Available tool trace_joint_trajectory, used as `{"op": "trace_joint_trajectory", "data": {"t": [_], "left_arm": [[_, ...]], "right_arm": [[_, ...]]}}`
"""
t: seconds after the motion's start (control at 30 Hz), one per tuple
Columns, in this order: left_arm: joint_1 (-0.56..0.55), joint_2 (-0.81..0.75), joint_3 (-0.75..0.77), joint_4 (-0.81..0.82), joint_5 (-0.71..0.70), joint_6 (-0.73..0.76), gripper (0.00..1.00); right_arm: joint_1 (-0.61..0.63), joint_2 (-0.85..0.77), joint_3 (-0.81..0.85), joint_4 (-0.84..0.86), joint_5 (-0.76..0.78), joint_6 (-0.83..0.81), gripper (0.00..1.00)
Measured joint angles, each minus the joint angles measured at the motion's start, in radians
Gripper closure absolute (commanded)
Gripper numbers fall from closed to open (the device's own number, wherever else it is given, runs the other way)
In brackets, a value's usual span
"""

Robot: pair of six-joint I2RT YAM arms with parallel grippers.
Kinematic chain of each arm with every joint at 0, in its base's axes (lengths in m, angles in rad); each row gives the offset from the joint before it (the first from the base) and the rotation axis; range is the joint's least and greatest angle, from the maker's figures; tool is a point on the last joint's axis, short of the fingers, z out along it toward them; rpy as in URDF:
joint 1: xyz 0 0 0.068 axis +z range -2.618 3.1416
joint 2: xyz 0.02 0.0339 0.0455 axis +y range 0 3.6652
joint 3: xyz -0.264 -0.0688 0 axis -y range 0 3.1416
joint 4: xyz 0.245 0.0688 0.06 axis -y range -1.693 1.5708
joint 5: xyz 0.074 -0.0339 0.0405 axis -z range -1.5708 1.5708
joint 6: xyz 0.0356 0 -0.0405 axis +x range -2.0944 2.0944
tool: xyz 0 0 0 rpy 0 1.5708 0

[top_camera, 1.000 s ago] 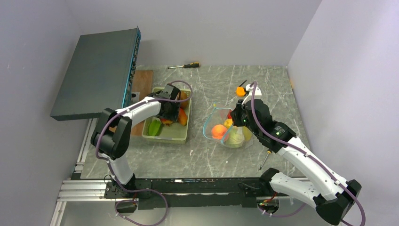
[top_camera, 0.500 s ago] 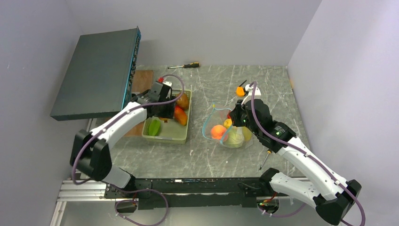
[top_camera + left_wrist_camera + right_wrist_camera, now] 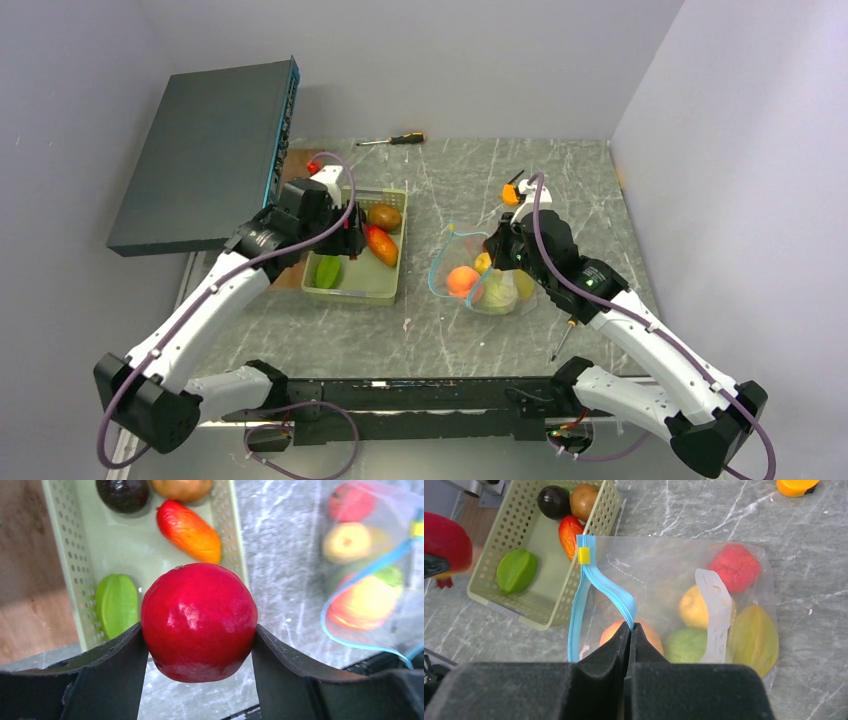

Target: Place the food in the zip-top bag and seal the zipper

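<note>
Left gripper (image 3: 199,636) is gripping a glossy round red toy pomegranate (image 3: 199,615), fingers (image 3: 120,670) spread wide and pressing on both sides of it, and is hanging above the pale green perforated plastic tray (image 3: 70,565)

In the left wrist view the tray is holding four more pieces:
- a ridged green starfruit (image 3: 116,604) at 7 o'clock
- a long red-orange fruit (image 3: 189,530) at 2 o'clock
- a dark purple round fruit (image 3: 123,492) and a brown round fruit (image 3: 181,486) at 12 o'clock

Right gripper (image 3: 630,629) is fully closed, pinching the thin teal-blue zipper strip (image 3: 574,615) of the clear floppy zip-top bag (image 3: 664,565). The mouth is gaping toward 9 o'clock, facing the tray

The bag is lying on the grey marbled table (image 3: 440,330) at 3 o'clock of the tray, just beside it. Sitting inside it:
- a red lumpy fruit (image 3: 735,567)
- a yellow fruit (image 3: 694,607)
- a light green fruit (image 3: 686,645)
- a yellow-green starfruit (image 3: 754,637)
- an orange peach (image 3: 654,635)

A white paper label (image 3: 716,615) is showing on the bag, and a small yellow slider (image 3: 583,555) is sitting on the strip's far end

A black-and-orange screwdriver (image 3: 393,139) is lying at the table's 12 o'clock edge
</note>
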Motion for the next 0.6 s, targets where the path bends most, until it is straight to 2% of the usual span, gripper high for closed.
{"op": "trace_joint_trajectory", "data": {"t": [0.2,0.33,0.43,0.6], "left_arm": [[-0.014,-0.101,-0.012,0.036,0.121,-0.051,1.00],[-0.044,-0.138,-0.069,0.153,0.244,-0.119,1.00],[-0.108,-0.126,-0.096,0.241,0.298,-0.173,1.00],[-0.260,-0.031,-0.093,0.372,0.312,-0.248,1.00]], "right_arm": [[0.000,0.000,0.000,0.006,-0.043,0.001,1.00],[0.000,0.000,-0.011,0.037,-0.112,0.012,1.00],[0.000,0.000,-0.016,0.058,-0.173,0.027,1.00],[0.000,0.001,-0.016,0.083,-0.231,0.046,1.00]]}}
